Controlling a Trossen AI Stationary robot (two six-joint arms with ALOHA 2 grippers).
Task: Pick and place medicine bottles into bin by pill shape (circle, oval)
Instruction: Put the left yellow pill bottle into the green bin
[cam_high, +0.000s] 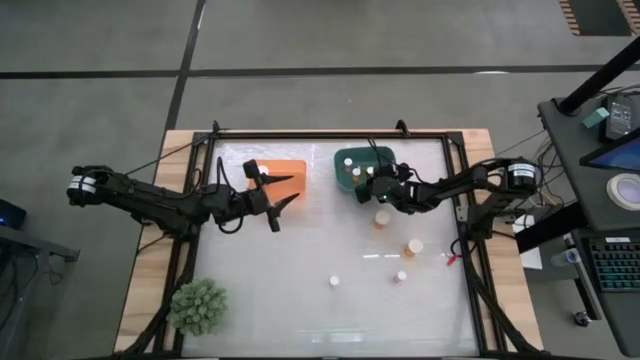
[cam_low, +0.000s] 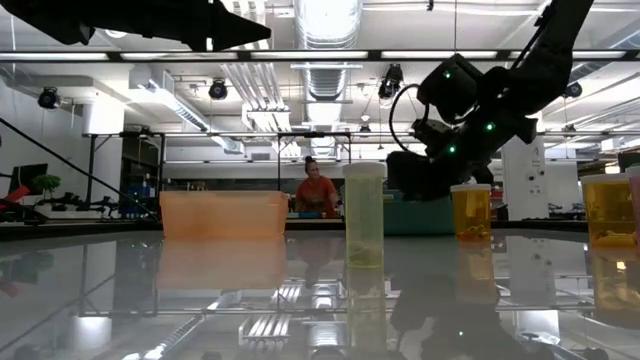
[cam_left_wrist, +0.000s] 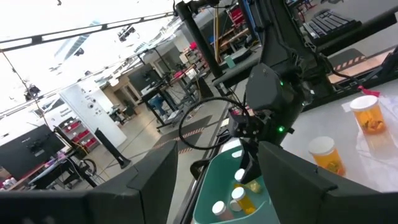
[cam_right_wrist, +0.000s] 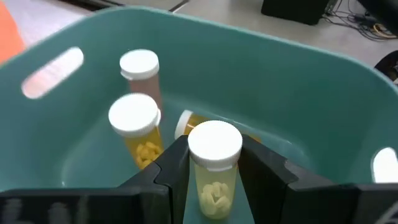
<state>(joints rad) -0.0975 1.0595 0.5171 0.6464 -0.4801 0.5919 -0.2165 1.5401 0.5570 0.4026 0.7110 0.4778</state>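
Note:
My right gripper (cam_right_wrist: 214, 163) is shut on a pale bottle (cam_right_wrist: 214, 171) with a white cap, over the inside of the teal bin (cam_right_wrist: 292, 93), which also shows in the high view (cam_high: 345, 160). Three more white-capped bottles are in that bin: two upright (cam_right_wrist: 134, 124) (cam_right_wrist: 140, 65) and one lying down (cam_right_wrist: 185, 122). My left gripper (cam_high: 291, 190) is open and empty beside the orange bin (cam_high: 285, 172). Several bottles stand on the table (cam_high: 382, 217) (cam_high: 414, 246) (cam_high: 401, 277) (cam_high: 335, 282). My right gripper pinches the bottle's body just below the white cap (cam_right_wrist: 214, 180) between its two fingers (cam_right_wrist: 171, 171), one on each side. The fingers come from the table's right side, slanting down into the bin. The bottle's cap points up toward the wrist; its lower end is in view.
A green spiky plant (cam_high: 197, 305) sits at the table's near left corner. A small red thing (cam_high: 452, 258) lies by the right edge. In the low view, bottles (cam_low: 364, 215) (cam_low: 471, 212) (cam_low: 608, 210) stand in front of the bins. A person (cam_low: 315, 190) is in the room behind.

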